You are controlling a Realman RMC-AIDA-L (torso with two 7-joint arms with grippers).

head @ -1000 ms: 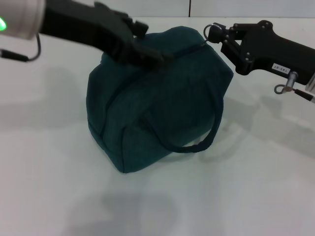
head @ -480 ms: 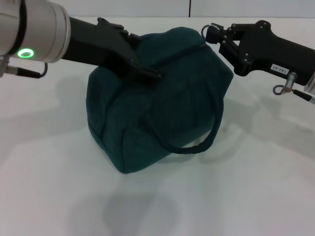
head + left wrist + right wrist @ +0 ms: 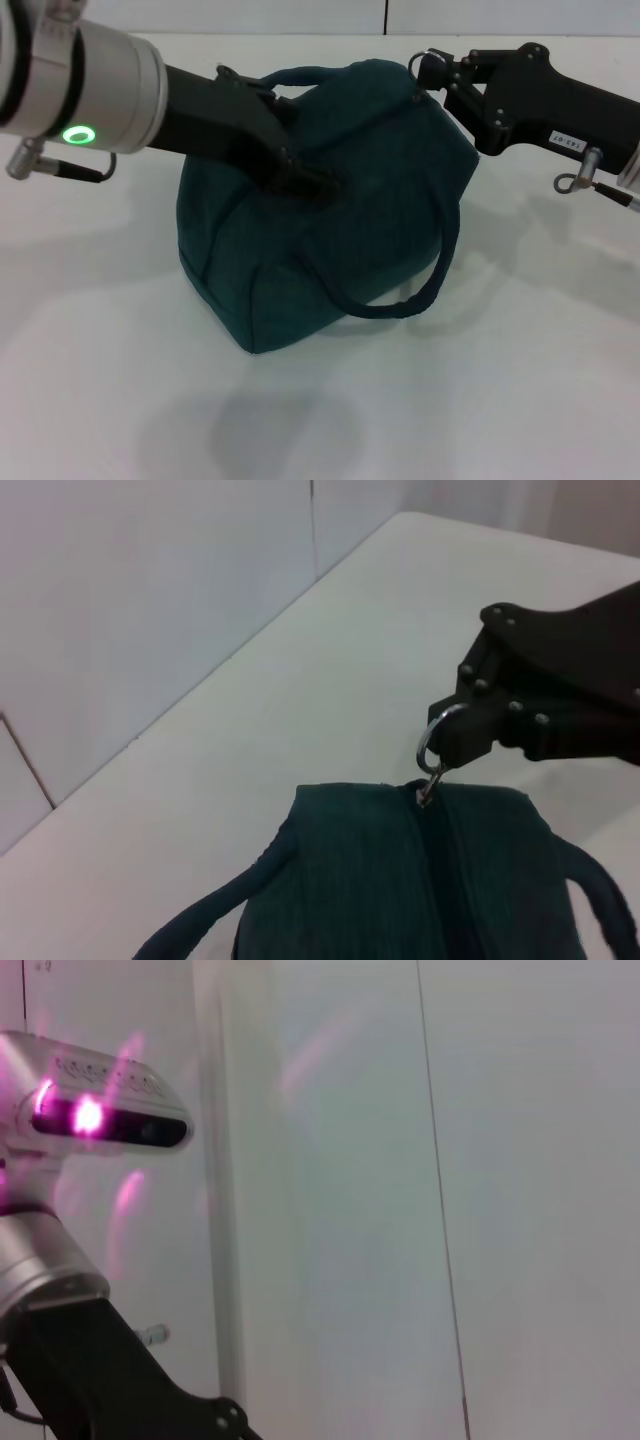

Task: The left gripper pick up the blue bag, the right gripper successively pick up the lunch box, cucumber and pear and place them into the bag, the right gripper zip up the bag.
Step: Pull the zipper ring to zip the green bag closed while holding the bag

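Blue bag [image 3: 330, 230] handle now raised

Left gripper [image 3: 305, 180]: matte black, angular links tapering toward the jaws. Behind the jaws, a broad silver cylindrical wrist with ribbed bands and a lit green ring; a thin dark cable and small metal plug hang under it.

Right gripper [image 3: 432, 68]: black, blocky body with round screw heads near the jaws. Small white label with dark print sits farther back from the jaws; behind that, a silver fitting and a thin wire loop. Left wrist view shows 5 or so screws on its housing.
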